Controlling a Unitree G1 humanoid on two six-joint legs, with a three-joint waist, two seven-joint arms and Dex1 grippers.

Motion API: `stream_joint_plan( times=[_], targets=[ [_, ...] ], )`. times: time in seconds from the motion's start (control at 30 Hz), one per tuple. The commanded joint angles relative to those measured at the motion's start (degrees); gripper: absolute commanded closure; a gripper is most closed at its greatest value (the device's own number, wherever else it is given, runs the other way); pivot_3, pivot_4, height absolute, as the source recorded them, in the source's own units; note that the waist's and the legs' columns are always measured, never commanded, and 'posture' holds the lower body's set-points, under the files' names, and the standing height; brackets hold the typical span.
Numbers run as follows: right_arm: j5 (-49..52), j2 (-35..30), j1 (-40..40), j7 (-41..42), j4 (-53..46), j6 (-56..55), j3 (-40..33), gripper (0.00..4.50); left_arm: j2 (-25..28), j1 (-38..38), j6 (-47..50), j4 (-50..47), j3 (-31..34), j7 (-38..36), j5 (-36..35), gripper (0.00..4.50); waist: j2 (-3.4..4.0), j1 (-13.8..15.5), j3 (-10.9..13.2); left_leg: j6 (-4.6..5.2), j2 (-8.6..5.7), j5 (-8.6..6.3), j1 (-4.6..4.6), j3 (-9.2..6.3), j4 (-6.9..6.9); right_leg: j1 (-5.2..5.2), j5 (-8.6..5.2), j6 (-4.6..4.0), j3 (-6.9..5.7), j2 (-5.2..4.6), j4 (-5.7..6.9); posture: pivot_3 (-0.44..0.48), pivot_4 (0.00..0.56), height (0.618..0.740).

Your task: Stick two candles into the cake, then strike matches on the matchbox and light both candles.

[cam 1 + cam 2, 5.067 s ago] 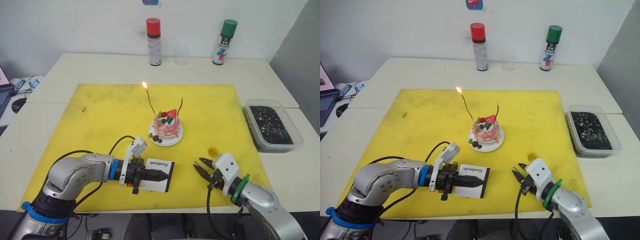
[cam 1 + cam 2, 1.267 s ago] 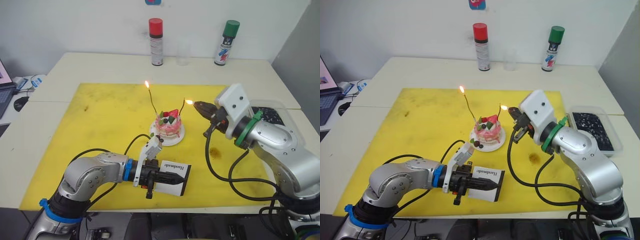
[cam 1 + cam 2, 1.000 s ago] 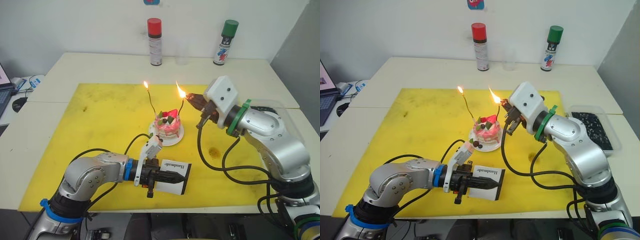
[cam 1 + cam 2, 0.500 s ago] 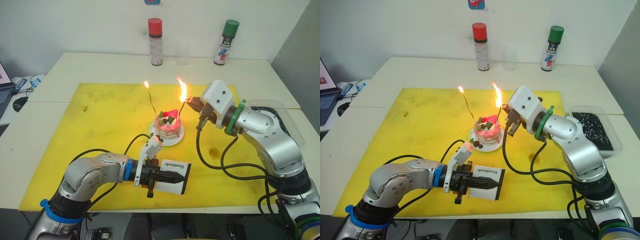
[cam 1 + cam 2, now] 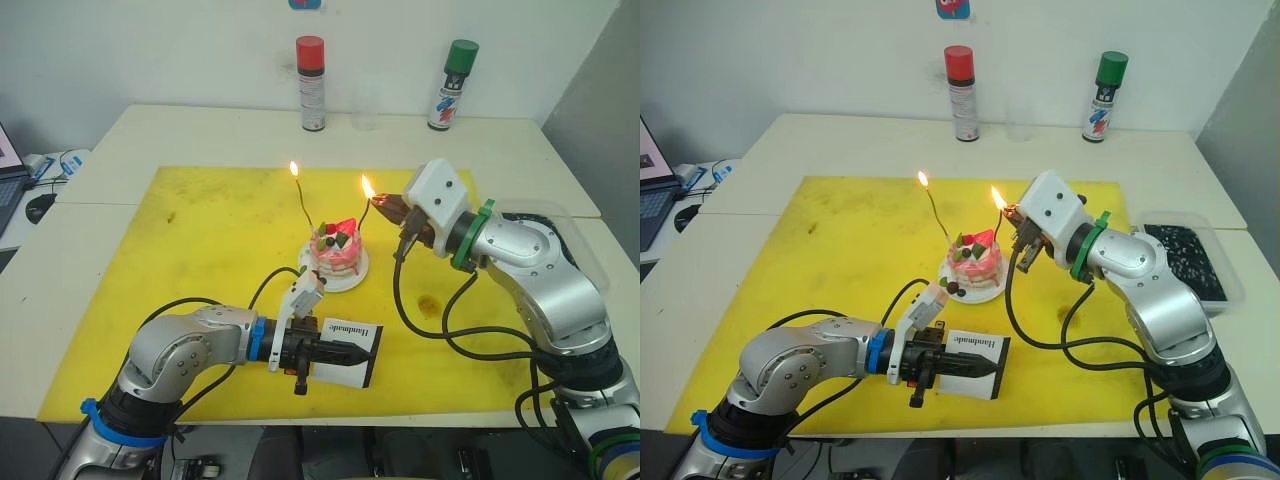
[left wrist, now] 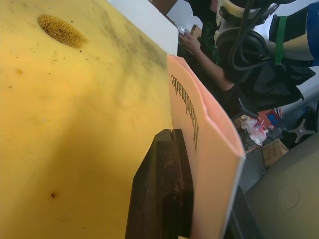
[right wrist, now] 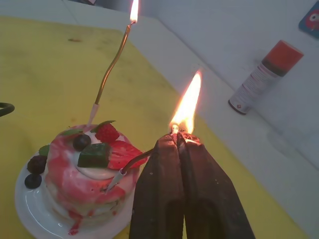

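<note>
The right gripper (image 7: pixel 177 137), jaws pinching a burning match, is touching its flame to the second candle (image 7: pixel 133 163) on the cake (image 5: pixel 337 252) (thin, wavy wax, easily snapped), while the left gripper (image 5: pixel 340 353) is clamping the light matchbox (image 5: pixel 350 340).

- The place looked like a robotics lab or test room rather than a home: plain white tables (image 5: pixel 200 135) were pushed together against a bare white wall (image 5: pixel 150 50).
- A stained yellow mat (image 5: pixel 210 240) covered the working area (much scuffed and spotted).
- Two spray cans, red-capped (image 5: pixel 311 84) and green-capped (image 5: pixel 446 85), stood at the back.
- A laptop (image 5: pixel 652 185) and a mouse (image 5: pixel 38 207) sat on a side desk.
- A clear tub of dark bits (image 5: pixel 1185 262) stood beside the mat.
</note>
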Motion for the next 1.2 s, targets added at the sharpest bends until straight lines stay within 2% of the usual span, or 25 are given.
stream_joint_plan(
  times=[0.03, 0.67, 0.8, 0.93, 1.2],
  targets=[
    [0.18, -0.41, -1.26, -0.17, -3.0, 0.19, -2.08, 4.48, -0.02, -0.05, -0.81, -0.76, 0.23, -0.33, -0.39, 4.5, 0.0, 0.0, 0.0, 0.0, 0.0, 0.0, 0.0, 0.0, 0.0, 0.0, 0.0, 0.0, 0.0, 0.0, 0.0, 0.0, 0.15, 0.74],
    [0.13, -0.98, -0.36, 0.98, -3.4, 1.03, -2.32, 4.48, -0.13, -0.1, -1.07, -0.61, -0.14, -0.53, -0.04, 4.5, 0.0, -0.01, 0.0, 0.0, 0.0, 0.0, 0.0, 0.01, 0.0, -0.01, -0.01, 0.0, 0.0, 0.0, -0.01, 0.0, 0.15, 0.74],
    [1.64, -1.63, 1.04, -0.45, -4.12, 3.35, -8.46, 4.48, -0.06, 0.37, -0.98, -0.74, -0.18, -0.53, -0.13, 4.5, 0.0, 0.04, 0.0, 0.0, 0.0, 0.0, 0.0, 0.01, -0.01, -0.01, -0.01, 0.01, 0.0, 0.0, -0.01, 0.0, 0.15, 0.74],
    [3.49, -2.6, 6.65, -3.11, -5.54, 8.87, -18.09, 4.48, -0.29, 1.16, -1.22, -0.62, -0.63, -0.15, 0.43, 4.5, 0.0, 0.31, 0.0, 0.0, -0.02, 0.0, -0.02, -0.02, -0.02, 0.03, 0.0, -0.01, -0.03, -0.02, -0.07, 0.0, 0.15, 0.74],
    [1.95, 1.8, 17.28, -15.06, 0.41, 11.85, -38.0, 4.48, -2.43, 1.53, -1.36, 0.2, -1.46, 1.01, 1.1, 4.5, 0.01, 0.15, 0.0, 0.0, -0.02, 0.0, 0.0, 0.02, -0.03, 0.02, -0.02, 0.02, 0.02, -0.01, -0.03, 0.0, 0.15, 0.74]
  ],
)
